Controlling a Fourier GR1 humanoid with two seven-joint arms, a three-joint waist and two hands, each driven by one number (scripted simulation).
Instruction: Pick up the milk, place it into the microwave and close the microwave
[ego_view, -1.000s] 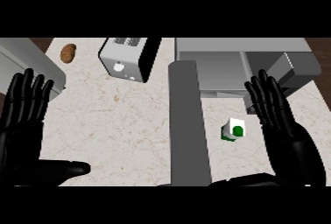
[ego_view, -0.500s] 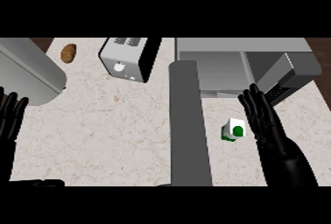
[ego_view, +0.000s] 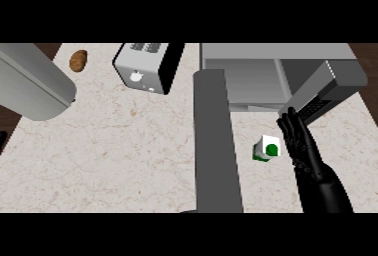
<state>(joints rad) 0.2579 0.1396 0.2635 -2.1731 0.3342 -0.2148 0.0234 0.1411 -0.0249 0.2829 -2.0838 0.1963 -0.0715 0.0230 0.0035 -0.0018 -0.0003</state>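
Milk (ego_view: 266, 148) stands on counter (ego_view: 125, 150), near side of open microwave (ego_view: 273, 75). Right hand (ego_view: 300, 145) just right of it, fingers straight, grasping nothing. Left hand out of sight.

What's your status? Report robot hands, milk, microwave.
Right robot hand open beside milk, not gripping. Left out of view. Microwave door open.

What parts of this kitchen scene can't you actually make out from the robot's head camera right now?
- Left hand: not in the head view.
- Right hand: seen edge-on beside the milk, so whether they touch is unclear.
- Microwave interior: its back is cut off by the view's top edge.
- Brown item by the toaster: too small to identify.
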